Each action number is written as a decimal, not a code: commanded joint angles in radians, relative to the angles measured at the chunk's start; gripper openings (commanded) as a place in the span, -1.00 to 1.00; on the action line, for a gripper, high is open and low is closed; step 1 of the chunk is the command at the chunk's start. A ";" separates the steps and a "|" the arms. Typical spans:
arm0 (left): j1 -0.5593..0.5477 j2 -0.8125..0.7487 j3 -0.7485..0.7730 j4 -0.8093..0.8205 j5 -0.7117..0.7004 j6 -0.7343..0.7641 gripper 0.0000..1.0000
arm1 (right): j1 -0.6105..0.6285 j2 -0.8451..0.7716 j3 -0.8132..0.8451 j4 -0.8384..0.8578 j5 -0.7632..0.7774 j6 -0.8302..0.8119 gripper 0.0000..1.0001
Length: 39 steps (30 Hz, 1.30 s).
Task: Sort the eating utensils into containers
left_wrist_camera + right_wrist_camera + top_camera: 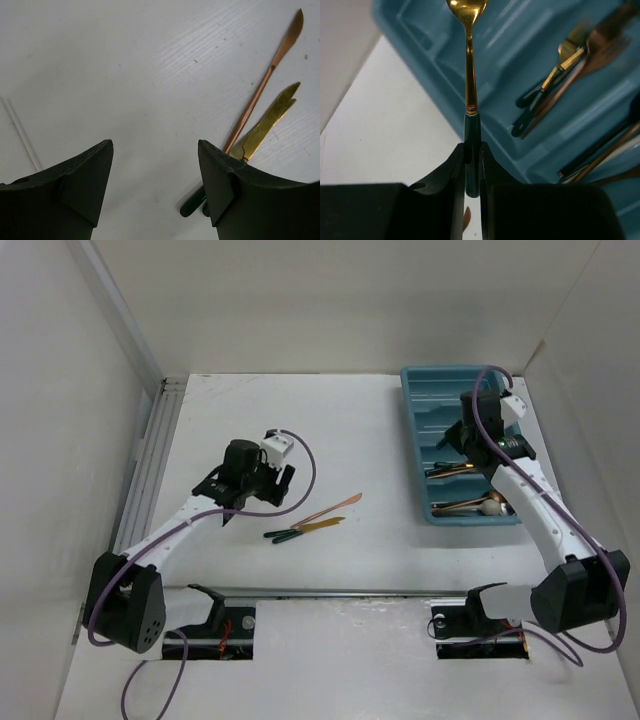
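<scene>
Mid-bench, a slim copper utensil [265, 80] and two gold serrated knives with dark green handles [267, 120] are lying side by side on the white bench [330, 430]. Just left of them, the left claw [155, 145] is hanging wide open and empty. Toward the far right corner, the right claw [472, 147] is clamping the green handle of a gold spoon [469, 75] over the teal-blue plastic cutlery tray [520, 55], whose slots are holding more utensils [555, 95].
</scene>
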 commanded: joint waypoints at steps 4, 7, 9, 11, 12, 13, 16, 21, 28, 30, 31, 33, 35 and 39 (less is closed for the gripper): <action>-0.003 0.016 0.042 -0.029 0.144 0.107 0.31 | -0.130 0.038 -0.114 -0.007 -0.011 0.252 -1.00; -0.003 0.032 0.051 -0.049 0.144 0.116 0.31 | -0.163 0.074 -0.125 0.016 -0.032 0.271 -1.00; -0.003 0.044 0.062 -0.058 0.133 0.125 0.31 | -0.176 0.094 -0.125 0.025 -0.032 0.297 -1.00; -0.003 0.055 0.062 -0.067 0.120 0.134 0.31 | -0.197 0.108 -0.134 0.050 -0.032 0.306 -1.00; -0.003 0.055 0.062 -0.067 0.103 0.134 0.31 | -0.197 0.117 -0.148 0.071 -0.032 0.306 -1.00; -0.003 0.055 0.062 -0.067 0.077 0.116 0.31 | -0.206 0.117 -0.165 0.097 -0.032 0.292 -0.95; -0.003 0.055 0.062 -0.058 -0.004 0.020 0.31 | -0.217 0.132 -0.177 0.156 -0.055 0.280 -0.64; 0.007 0.073 0.095 -0.058 -0.184 -0.129 0.46 | -0.217 0.161 -0.166 0.136 -0.064 0.260 0.32; 0.068 0.173 0.216 -0.156 -0.359 -0.191 0.52 | -0.217 0.151 -0.114 0.201 -0.083 0.075 0.69; 0.108 0.201 0.259 -0.195 -0.359 -0.191 0.52 | -0.203 0.140 -0.082 0.246 -0.112 -0.129 0.67; 0.124 0.214 0.273 -0.205 -0.359 -0.191 0.45 | -0.165 0.140 -0.027 0.275 -0.112 -0.216 0.61; 0.196 0.265 0.304 -0.241 -0.359 -0.200 0.27 | -0.098 0.156 0.040 0.275 -0.112 -0.469 0.57; 0.252 0.312 0.324 -0.265 -0.350 -0.177 -0.21 | -0.003 0.184 0.129 0.196 -0.063 -0.562 0.55; 0.371 0.420 0.378 -0.317 -0.316 -0.096 -0.53 | 0.108 0.232 0.174 0.142 -0.044 -0.652 0.48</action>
